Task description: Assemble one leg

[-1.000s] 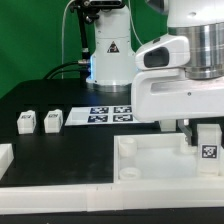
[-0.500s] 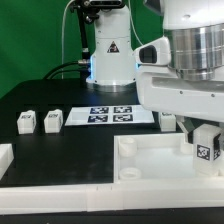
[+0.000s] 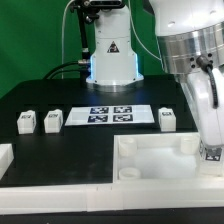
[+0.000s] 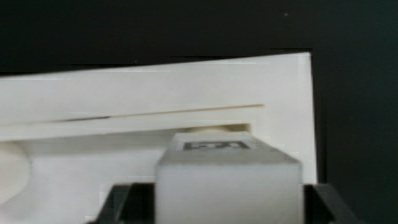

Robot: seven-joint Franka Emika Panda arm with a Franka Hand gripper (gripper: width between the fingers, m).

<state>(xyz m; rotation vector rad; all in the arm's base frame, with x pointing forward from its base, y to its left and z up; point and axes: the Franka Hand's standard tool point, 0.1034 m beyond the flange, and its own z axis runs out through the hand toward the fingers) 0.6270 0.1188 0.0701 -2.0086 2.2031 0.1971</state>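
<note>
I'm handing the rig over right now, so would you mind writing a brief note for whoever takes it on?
Gripper: shut on one leg, held at the exterior view's right, low over the large white tray-like part.
Three more legs stand on the table: two at the exterior view's left, one right of the marker board at.
Done: leg picked up.
Left: seat it; whether it is already seated cannot be told.

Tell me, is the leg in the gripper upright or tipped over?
Upright. The leg stands vertical between the gripper's fingers over the tray-like part, and the wrist view shows its tagged face upright.
</note>
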